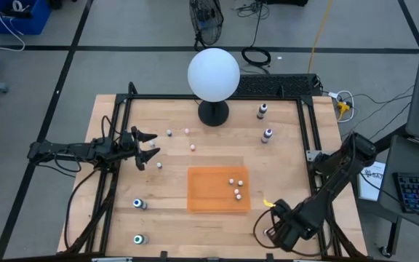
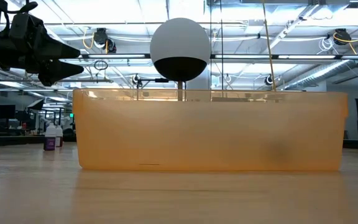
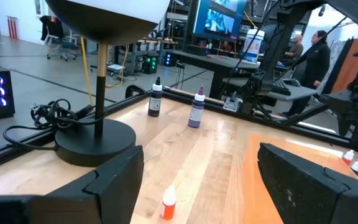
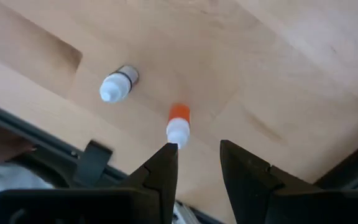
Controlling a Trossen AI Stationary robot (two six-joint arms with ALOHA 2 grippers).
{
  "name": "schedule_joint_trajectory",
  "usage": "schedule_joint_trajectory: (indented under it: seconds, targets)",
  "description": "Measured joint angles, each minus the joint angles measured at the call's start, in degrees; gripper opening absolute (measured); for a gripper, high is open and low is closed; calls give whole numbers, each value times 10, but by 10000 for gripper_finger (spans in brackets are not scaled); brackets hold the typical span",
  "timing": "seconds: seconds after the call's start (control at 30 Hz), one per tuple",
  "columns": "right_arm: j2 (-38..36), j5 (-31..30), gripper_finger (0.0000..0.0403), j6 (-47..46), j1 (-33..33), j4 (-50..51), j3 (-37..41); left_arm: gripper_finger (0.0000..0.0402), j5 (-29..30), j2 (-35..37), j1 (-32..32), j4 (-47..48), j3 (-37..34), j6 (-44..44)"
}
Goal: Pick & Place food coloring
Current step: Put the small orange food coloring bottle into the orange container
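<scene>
The food coloring is small white-capped bottles scattered over the wooden table. Four (image 1: pixel 236 186) stand on the flat orange mat (image 1: pixel 208 198), and several more (image 1: pixel 186 132) stand on bare wood behind it. My right gripper (image 4: pixel 197 149) hangs over the table's near right corner, pointing down, open by a narrow gap with nothing in it. On the wood below it are an orange-bodied bottle (image 4: pixel 178 124), just off one fingertip (image 4: pixel 168 154), and a bottle with a dark band (image 4: pixel 119 84). My left gripper (image 1: pixel 148 148) waits open and level at the table's left side.
A white globe lamp (image 1: pixel 213 74) on a black base stands at the far middle. Larger dropper bottles stand far right (image 1: pixel 262 110) (image 1: pixel 267 135) and near left (image 1: pixel 140 204) (image 1: pixel 138 239). A black frame rail (image 1: pixel 308 138) runs along the table's edges. Bare wood lies between mat and lamp.
</scene>
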State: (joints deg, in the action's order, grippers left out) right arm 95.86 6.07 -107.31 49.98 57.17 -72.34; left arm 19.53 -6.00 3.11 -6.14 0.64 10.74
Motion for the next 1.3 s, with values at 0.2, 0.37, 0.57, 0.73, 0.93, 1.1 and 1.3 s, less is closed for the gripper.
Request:
schedule_joint_trajectory:
  seconds: [0.2,0.37,0.57,0.73,0.93,1.1,1.3]
  targets:
    - [28,1,108,19,0,-33,0,310,0,0,0,0,0,0]
    - [48,9,108,21,0,-40,0,310,0,0,0,0,0,0]
    - [63,17,108,21,0,-48,0,310,0,0,0,0,0,0]
    - [72,17,108,20,0,-65,0,310,0,0,0,0,0,0]
    - [85,33,108,22,0,-63,0,310,0,0,0,0,0,0]
    - [91,31,108,34,0,-61,0,310,0,0,0,0,0,0]
    - [91,28,108,34,0,-49,0,310,0,0,0,0,0,0]
